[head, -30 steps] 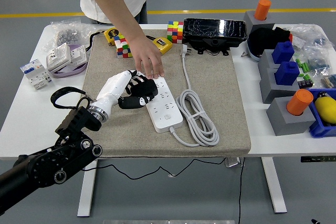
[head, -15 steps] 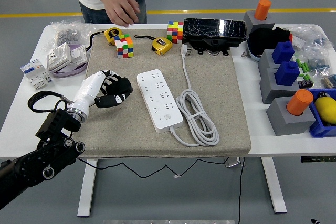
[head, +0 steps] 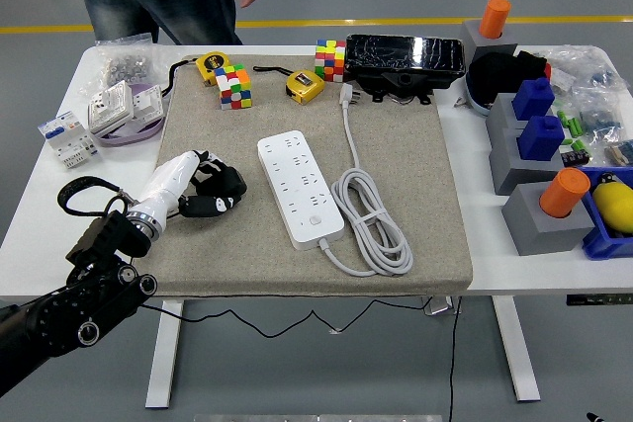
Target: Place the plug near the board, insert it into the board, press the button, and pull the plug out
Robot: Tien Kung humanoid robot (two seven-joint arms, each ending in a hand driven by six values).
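My left hand [head: 210,191] has pulled back left off the board [head: 300,189], fingers curled, holding the black plug. The person has stepped away from the counter [head: 30,234]. The plug [head: 347,96] is unplugged, left of the board, so the last step is done.

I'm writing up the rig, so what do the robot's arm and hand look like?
The left arm is black, built of chunky jointed blocks with round silver bolts and a looping black cable. A silver ring joins it to a white forearm shell. The left hand is black with small white marks on the fingers.
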